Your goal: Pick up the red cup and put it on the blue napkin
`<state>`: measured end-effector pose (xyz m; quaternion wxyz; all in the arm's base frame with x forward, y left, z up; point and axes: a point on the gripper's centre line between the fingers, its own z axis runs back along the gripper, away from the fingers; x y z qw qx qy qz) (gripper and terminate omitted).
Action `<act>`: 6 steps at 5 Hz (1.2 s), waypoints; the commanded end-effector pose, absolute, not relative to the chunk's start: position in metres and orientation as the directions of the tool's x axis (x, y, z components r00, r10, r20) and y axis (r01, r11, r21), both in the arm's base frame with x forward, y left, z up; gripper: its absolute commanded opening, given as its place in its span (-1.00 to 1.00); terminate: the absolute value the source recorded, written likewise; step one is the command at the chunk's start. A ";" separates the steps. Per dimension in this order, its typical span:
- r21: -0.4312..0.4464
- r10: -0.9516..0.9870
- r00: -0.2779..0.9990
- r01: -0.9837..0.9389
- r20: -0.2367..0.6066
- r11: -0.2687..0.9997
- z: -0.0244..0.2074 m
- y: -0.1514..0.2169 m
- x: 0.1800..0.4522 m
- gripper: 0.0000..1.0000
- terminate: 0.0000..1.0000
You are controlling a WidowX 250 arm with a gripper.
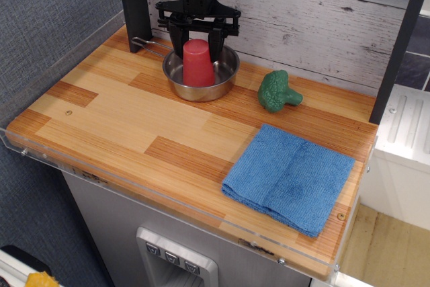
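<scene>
The red cup [197,65] stands upside down inside a shiny steel bowl [225,77] at the back of the wooden counter. My gripper [197,44] comes down from above and straddles the cup's top. Its black fingers [177,39] press against both sides of the cup, which still rests in the bowl. The blue napkin [289,176] lies flat and folded at the front right of the counter, far from the gripper.
A green broccoli toy [277,91] lies between the bowl and the napkin. The bowl's wire handle [149,44] points left toward a dark post [134,5]. A plank wall [322,18] runs behind. The counter has a clear plastic rim [60,159].
</scene>
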<state>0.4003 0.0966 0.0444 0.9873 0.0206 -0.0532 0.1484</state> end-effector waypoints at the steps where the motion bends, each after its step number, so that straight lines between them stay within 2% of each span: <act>1: -0.014 0.317 0.930 -0.320 0.186 0.947 0.096 0.105 0.404 -1.00 -1.00; 3: -0.006 0.326 0.911 -0.335 0.252 0.942 0.123 0.095 0.383 -1.00 -1.00; 4: -0.050 0.336 0.907 -0.335 0.255 0.941 0.135 0.075 0.360 -1.00 -1.00; 6: -0.077 0.288 0.932 -0.278 0.219 0.957 0.134 0.030 0.332 -1.00 -1.00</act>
